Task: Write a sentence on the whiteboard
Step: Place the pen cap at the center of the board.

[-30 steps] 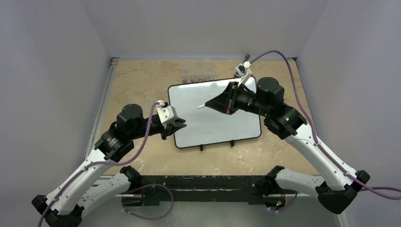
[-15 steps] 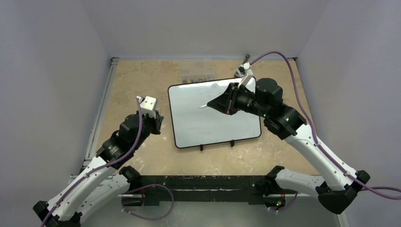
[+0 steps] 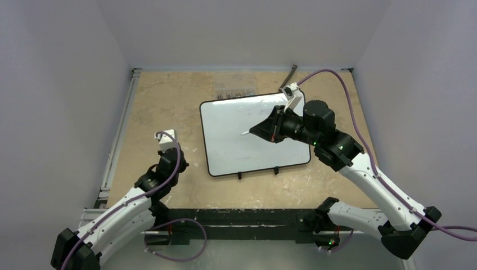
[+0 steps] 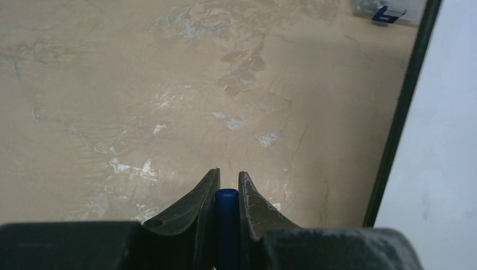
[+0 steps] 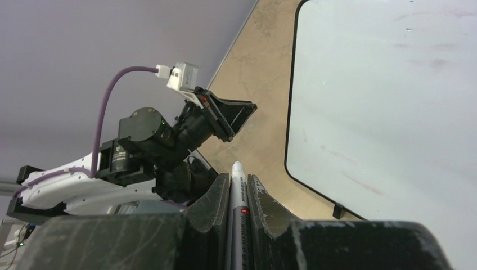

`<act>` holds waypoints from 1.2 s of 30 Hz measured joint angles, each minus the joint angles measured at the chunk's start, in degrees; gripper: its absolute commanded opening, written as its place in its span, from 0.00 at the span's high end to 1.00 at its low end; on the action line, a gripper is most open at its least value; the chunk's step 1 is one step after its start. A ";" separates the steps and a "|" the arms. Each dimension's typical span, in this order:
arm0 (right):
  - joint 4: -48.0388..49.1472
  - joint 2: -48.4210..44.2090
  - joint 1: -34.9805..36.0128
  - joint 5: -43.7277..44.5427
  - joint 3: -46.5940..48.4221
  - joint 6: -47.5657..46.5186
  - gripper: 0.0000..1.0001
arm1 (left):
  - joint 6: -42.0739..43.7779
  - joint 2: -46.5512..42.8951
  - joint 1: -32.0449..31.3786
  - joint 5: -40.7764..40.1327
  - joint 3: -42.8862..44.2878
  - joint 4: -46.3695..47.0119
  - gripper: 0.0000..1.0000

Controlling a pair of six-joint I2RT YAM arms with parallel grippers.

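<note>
The whiteboard lies flat mid-table, white with a thin black frame, and also shows in the left wrist view and the right wrist view. Only faint purple smudges mark its surface; no sentence is written yet. My right gripper hovers over the board's upper middle, shut on a white marker whose tip points left. My left gripper is over bare table left of the board, shut on a blue marker cap.
A clear box of small parts stands behind the board. Two black clips stick out of the board's near edge. A metal rail runs along the table's left side. Grey walls close in on three sides.
My left arm has pulled back from the board's left edge toward the near left, with the cap still in its jaws. The right gripper with the marker has drifted slightly nearer.
</note>
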 measured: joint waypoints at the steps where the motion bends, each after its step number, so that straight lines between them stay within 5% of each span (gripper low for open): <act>1: -0.02 -0.02 0.00 0.00 -0.13 0.00 1.00 | -1.22 1.09 0.83 -0.04 -0.57 0.94 1.00; 18: 0.85 0.07 0.00 0.31 -1.16 -0.33 1.00 | -11.58 6.75 5.60 -0.46 -2.99 5.57 0.81; 36: 1.60 0.07 0.00 1.42 -1.66 -0.68 1.00 | -15.23 5.35 6.38 -2.03 -2.99 2.71 0.32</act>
